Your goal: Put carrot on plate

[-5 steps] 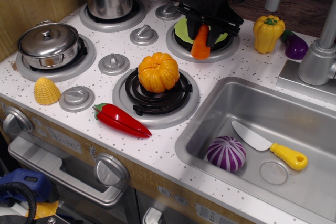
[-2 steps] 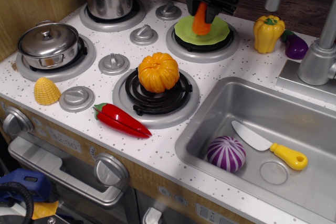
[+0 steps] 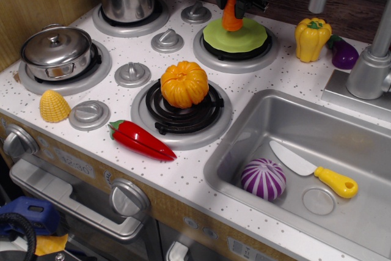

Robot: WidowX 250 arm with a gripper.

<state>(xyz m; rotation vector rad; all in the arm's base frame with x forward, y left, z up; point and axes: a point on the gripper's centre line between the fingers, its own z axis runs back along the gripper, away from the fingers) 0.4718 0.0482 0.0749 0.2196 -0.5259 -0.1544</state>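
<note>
The small orange carrot [image 3: 231,18] hangs thick end down in my black gripper [image 3: 234,3], which is shut on its upper end. It is held above the far edge of the lime-green plate [image 3: 235,35]. The plate lies flat on the back right burner. The carrot's thick end looks just above or at the plate's rim; I cannot tell if it touches.
A ribbed pumpkin [image 3: 184,84] sits on the front burner, a red chili [image 3: 140,140] in front of it. Two steel pots [image 3: 57,52] stand at the left, corn [image 3: 54,106] nearby. A yellow pepper [image 3: 311,38] and eggplant [image 3: 344,53] sit right; the sink [image 3: 366,151] holds a knife and onion.
My gripper has lifted the carrot up and away toward the back, from low over the plate's front to higher above its far edge. The plate now shows almost fully.
</note>
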